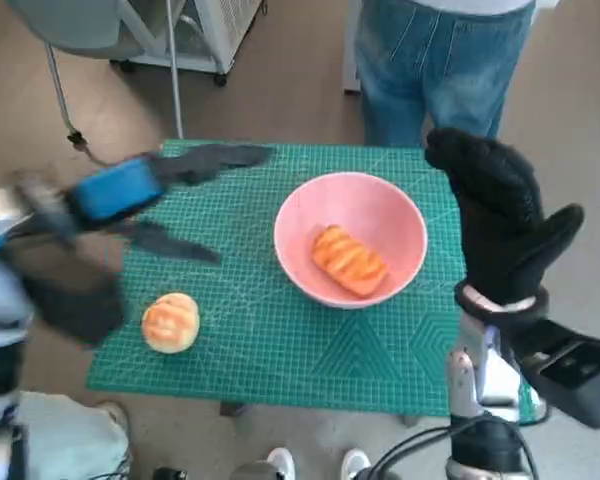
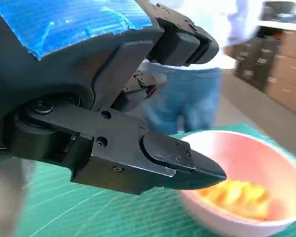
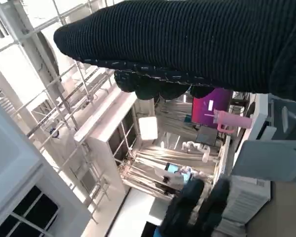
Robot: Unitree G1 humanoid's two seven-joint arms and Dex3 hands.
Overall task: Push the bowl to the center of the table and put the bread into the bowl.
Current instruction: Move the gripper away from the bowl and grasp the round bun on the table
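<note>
Nearest the robot, a round bun (image 1: 170, 322) sits on the green cutting mat (image 1: 280, 370) toward its left front corner. Beyond it, the pink bowl (image 1: 350, 250) stands about mid-table holding an elongated bread roll (image 1: 349, 260). The left wrist view shows the roll as an orange blur inside the bowl's rim, below that hand's fingers (image 2: 177, 163). The left hand (image 1: 130, 195), blurred, hovers over the mat's left side, spread and empty. The right hand (image 1: 500, 215) is raised at the right edge, spread, holding nothing. A person in jeans (image 1: 440, 60) stands beyond the table.
</note>
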